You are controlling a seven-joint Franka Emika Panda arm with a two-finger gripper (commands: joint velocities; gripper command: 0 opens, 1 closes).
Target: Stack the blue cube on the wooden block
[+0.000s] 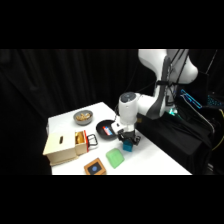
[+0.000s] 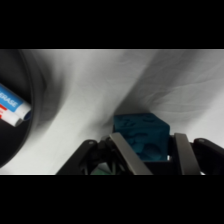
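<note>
Blue cube [image 2: 142,136] sits between claw [image 2: 150,155] fingers, on table [image 2: 100,90].

One blue cube [image 1: 128,146] on the white table [image 1: 160,160]. One wooden block [image 1: 94,166], one light-green block [image 1: 115,158] beside it. One pale wooden box [image 1: 62,147], one grey bowl [image 1: 83,117], one black dish [image 1: 106,128] holding what looks like a single marker [image 2: 11,106]. One arm, one gripper [image 1: 128,139].
</note>
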